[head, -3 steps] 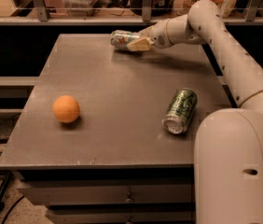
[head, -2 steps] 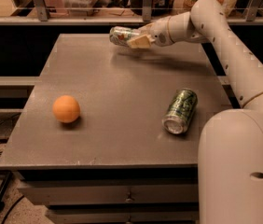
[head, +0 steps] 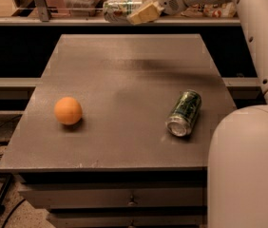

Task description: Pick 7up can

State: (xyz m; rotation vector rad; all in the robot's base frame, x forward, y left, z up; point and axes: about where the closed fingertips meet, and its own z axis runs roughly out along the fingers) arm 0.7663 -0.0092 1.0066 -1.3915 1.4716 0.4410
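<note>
The 7up can (head: 117,9), pale silver-white with light green print and small red marks, lies sideways in my gripper (head: 141,12) high above the far edge of the table (head: 124,80). The gripper is shut on the can, with a yellowish finger pad across its right end. The arm reaches in from the upper right.
A darker green glossy can (head: 185,113) lies on its side at the table's right. An orange (head: 68,110) sits at the left. Behind the table runs a shelf (head: 77,20) with clutter. Drawers are below the table front. Cables lie on the floor at left.
The gripper has lifted the 7up can off the table's far edge, up and slightly left, to shelf height. The orange and green can have not moved on the table.
</note>
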